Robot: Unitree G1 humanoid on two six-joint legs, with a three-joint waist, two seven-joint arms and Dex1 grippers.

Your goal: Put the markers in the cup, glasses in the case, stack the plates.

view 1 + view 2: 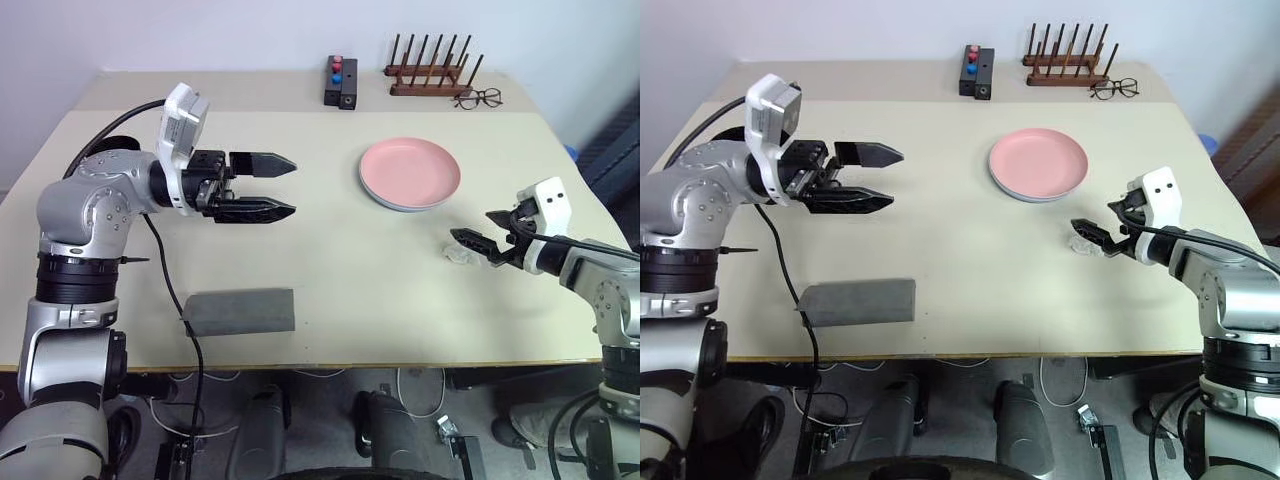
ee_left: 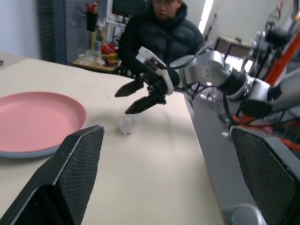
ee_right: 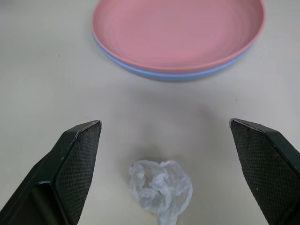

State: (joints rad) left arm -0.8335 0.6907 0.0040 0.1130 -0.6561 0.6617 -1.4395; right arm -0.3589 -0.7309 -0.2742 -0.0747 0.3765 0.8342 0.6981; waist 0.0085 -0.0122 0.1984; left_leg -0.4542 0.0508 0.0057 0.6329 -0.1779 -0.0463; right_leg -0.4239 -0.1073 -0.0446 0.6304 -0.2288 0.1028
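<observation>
The pink plate (image 1: pixel 410 172) lies on the light blue plate (image 3: pixel 174 75) at the right middle of the table; only the blue rim shows. The grey case (image 1: pixel 240 311) lies shut near the front edge. My left gripper (image 1: pixel 293 187) hovers open and level above the table's left middle, pointing right, nothing between its fingers. My right gripper (image 1: pixel 470 226) is open low over the table, just in front of the plates, with a crumpled clear plastic wad (image 3: pixel 161 190) lying under its tips. Markers and cup are out of view. A dark round shape (image 1: pixel 118 144) behind my left arm is unclear.
At the back edge stand a black block with red and blue knobs (image 1: pixel 340 82) and a wooden peg rack (image 1: pixel 430 72), with thin-rimmed spectacles (image 1: pixel 478 98) beside it. A person in a dark jacket (image 2: pixel 159 33) is beyond the table's right side.
</observation>
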